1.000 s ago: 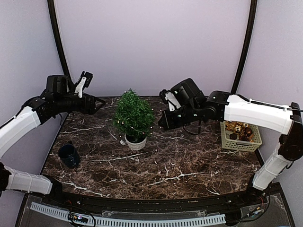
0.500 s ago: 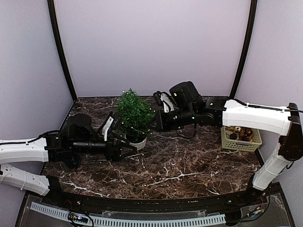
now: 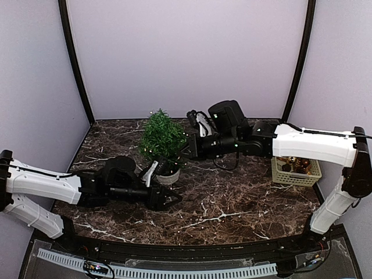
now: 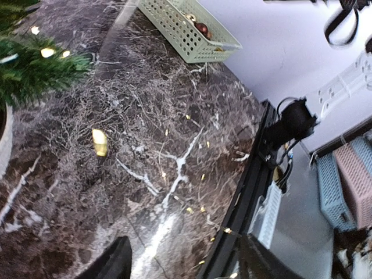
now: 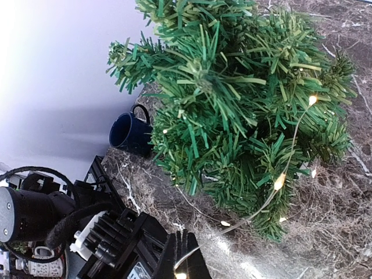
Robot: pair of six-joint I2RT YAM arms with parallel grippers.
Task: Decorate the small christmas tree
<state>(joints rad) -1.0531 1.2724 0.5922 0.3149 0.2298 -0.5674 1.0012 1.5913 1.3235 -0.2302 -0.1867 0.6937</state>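
The small christmas tree [image 3: 163, 135], dark green in a white pot [image 3: 169, 175], stands at the table's middle back. A thin wire string of lit lights [image 5: 280, 181] drapes over its branches and down onto the marble. My right gripper [image 3: 188, 149] is at the tree's right side, shut on that wire; in the right wrist view its fingers [image 5: 185, 260] pinch the wire below the tree [image 5: 232, 87]. My left gripper [image 3: 169, 199] lies low over the table in front of the pot, open and empty [image 4: 180, 258]. Small lit bulbs [image 4: 99, 141] lie on the marble ahead of it.
A beige basket [image 3: 295, 170] with brown and gold ornaments stands at the right edge; it also shows in the left wrist view [image 4: 186, 29]. A dark blue mug [image 5: 129, 132] stands left of the tree, behind my left arm. The table's black front rim [image 4: 250, 186] is close to the left gripper.
My left arm swung down from high at the back left and across to the table in front of the pot. My right gripper moved slightly left toward the tree, still holding the wire.
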